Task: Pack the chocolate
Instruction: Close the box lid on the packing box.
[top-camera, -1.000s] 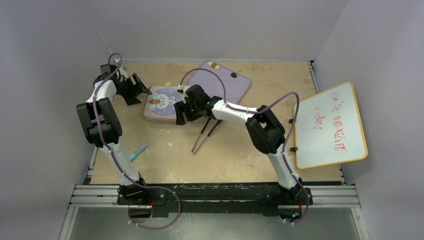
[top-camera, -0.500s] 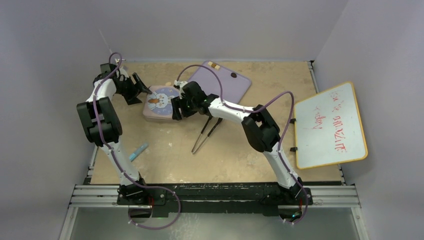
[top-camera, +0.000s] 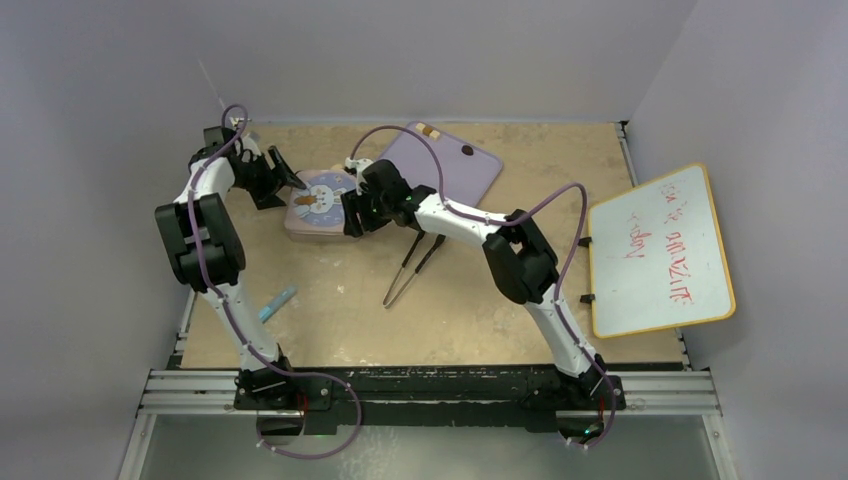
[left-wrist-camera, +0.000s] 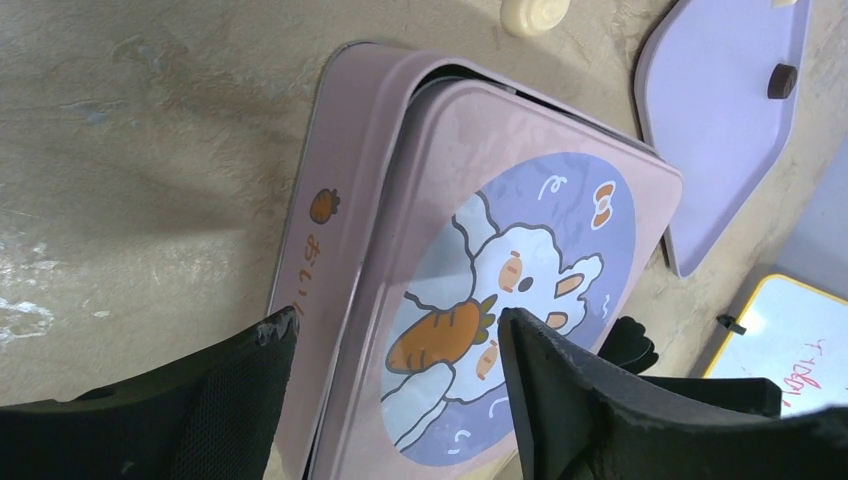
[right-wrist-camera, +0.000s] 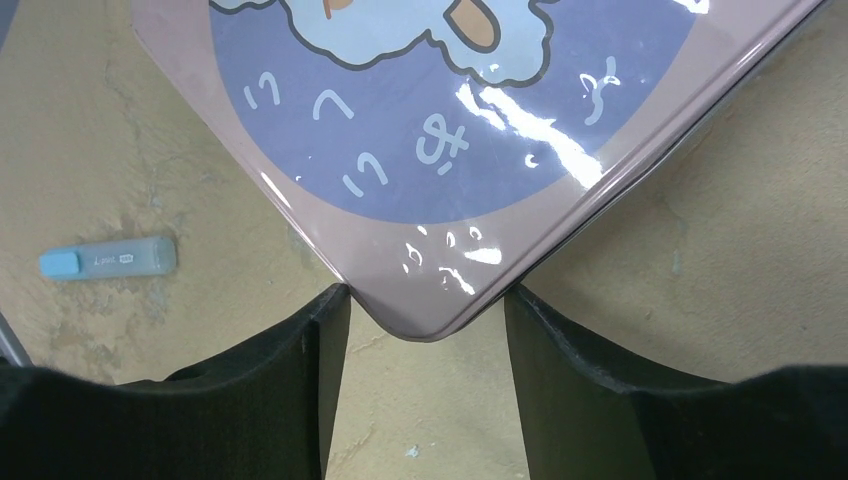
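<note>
1. Top external: the pink tin (top-camera: 318, 205) sits upper left of centre on the desk (top-camera: 480, 310), with the left gripper (top-camera: 288, 178) and right gripper (top-camera: 350, 215) on either side of it. Chocolate (top-camera: 467, 150) lies on the lavender tray (top-camera: 475, 172) above.
2. Left wrist: the left gripper is spread over the tin. This view shows the lid (left-wrist-camera: 520, 260) askew and a cream piece (left-wrist-camera: 535, 12) on the desk at top.
3. Right wrist: the right gripper is spread astride the tin's corner. A blue marker (right-wrist-camera: 108, 260) lies at left.

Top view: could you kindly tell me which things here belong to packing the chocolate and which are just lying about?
For the job: chocolate pieces, the lilac tray holding them, the pink rabbit tin.
Lying about: black tweezers, blue marker, whiteboard with red writing.
</note>
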